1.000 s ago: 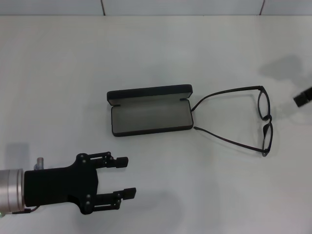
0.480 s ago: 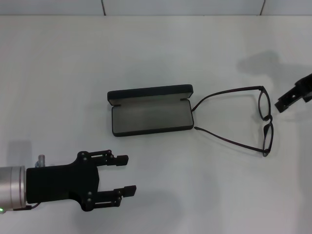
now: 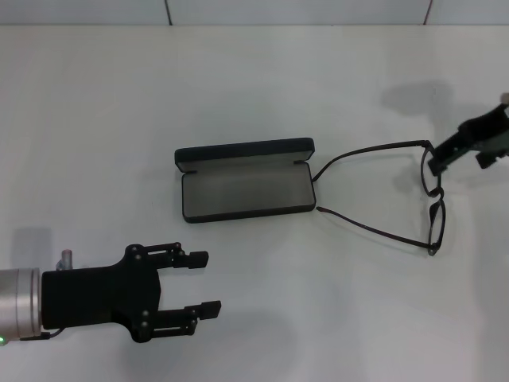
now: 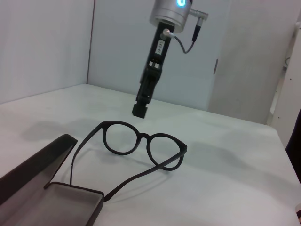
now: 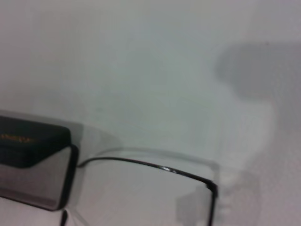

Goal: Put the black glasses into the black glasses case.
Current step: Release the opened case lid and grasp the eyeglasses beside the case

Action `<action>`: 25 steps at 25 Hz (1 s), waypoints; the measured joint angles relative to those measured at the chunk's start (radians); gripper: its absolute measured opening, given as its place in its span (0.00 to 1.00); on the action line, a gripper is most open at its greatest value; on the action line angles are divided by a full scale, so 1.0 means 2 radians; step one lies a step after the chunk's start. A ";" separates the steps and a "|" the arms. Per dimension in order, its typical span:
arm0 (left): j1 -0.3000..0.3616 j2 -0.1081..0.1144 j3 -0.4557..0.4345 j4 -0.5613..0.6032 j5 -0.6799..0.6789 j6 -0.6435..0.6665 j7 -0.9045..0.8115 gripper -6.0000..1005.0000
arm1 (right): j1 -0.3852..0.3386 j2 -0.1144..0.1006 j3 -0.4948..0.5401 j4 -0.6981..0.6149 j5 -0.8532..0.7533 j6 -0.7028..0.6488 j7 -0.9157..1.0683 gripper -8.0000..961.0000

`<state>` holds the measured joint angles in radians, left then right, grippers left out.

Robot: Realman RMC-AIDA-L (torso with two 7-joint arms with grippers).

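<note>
While the black glasses (image 3: 402,195) are lying unfolded on the white worktop (image 3: 254,95), their temple arms are pointing toward the black glasses case (image 3: 245,190), tips just beside its right end. We're seeing the case lying open, long axis across the worktop, lid standing at the far side. Our right gripper (image 3: 436,163) is hovering over the frame front; its fingers are open. Our left gripper (image 3: 203,284) is waiting near the front edge, fingers spread, with bare worktop around.

I see my matte black two-fingered left gripper (image 3: 203,282) on a silver cylindrical wrist; my slim black right gripper (image 4: 139,108) carries a silver collar with a blue light and grey cable.
</note>
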<state>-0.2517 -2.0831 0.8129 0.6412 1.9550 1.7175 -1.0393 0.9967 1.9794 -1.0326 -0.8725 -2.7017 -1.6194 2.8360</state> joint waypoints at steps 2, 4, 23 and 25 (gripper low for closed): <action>0.000 0.000 0.000 0.000 0.000 0.000 0.000 0.70 | 0.009 0.004 0.015 0.019 0.000 0.008 0.002 0.85; -0.001 0.001 0.000 0.000 0.000 0.000 0.000 0.69 | 0.018 0.006 0.026 0.041 0.000 0.017 0.002 0.84; 0.002 0.001 0.000 0.000 0.006 0.000 0.000 0.69 | 0.010 0.017 0.038 0.086 -0.001 0.036 0.003 0.80; 0.002 0.001 0.000 0.000 0.007 0.000 0.000 0.69 | 0.009 0.017 0.036 0.088 -0.001 0.040 0.002 0.80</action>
<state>-0.2471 -2.0816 0.8129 0.6413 1.9680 1.7181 -1.0384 1.0140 2.0134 -0.9600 -0.6963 -2.7029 -1.5393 2.8407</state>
